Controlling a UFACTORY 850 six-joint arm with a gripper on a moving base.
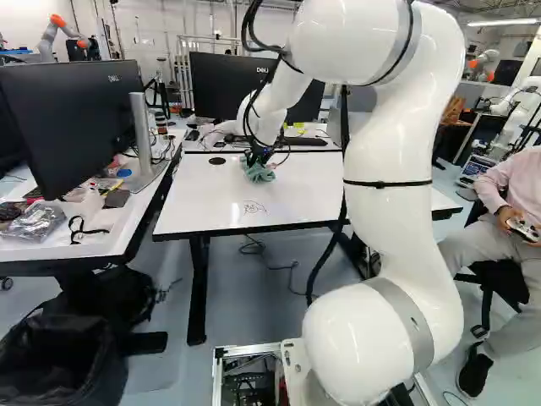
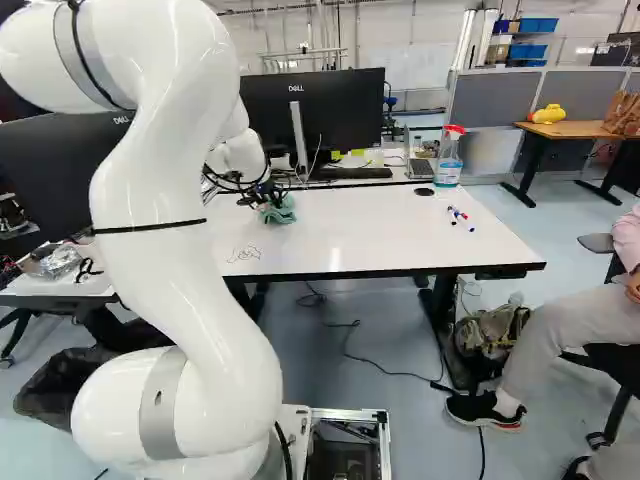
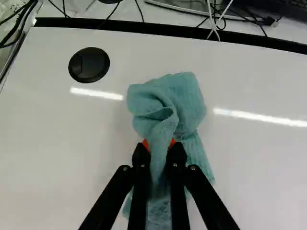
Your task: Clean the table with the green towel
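Green towel (image 1: 259, 172), bunched and crumpled, on the left half of a white tabletop (image 1: 199, 203), close to the far edge. The gripper (image 1: 257, 157) is clenched on it: in the wrist view, both fingers of the gripper (image 3: 159, 147) pinch a fold between their orange pads (image 3: 146, 144), with loose cloth fanning out ahead and more hanging beneath and beside the fingers. The white arm (image 1: 390, 161) reaches forward over the tabletop to it.

A round black cap (image 3: 89, 65) sits near the far left corner, just beside the towel and apart from it. Between the towel and the near edge is a small scribbled drawing (image 1: 254, 207). On the right half, a spray bottle (image 2: 449, 158) with a red and white top stands upright at the far edge, next to a second cap (image 2: 424, 191). A few markers (image 2: 461, 218) lie together nearer the right edge.

Past the far edge is another desk with a black monitor (image 2: 350, 105) and a keyboard (image 2: 350, 173). To the left, a side desk (image 1: 63, 248) carries a large monitor (image 1: 72, 118) and a crinkled clear bag (image 1: 35, 222). Under the tabletop's right end, a backpack (image 2: 492, 332) rests on the floor, near a loose black cable (image 2: 385, 368)
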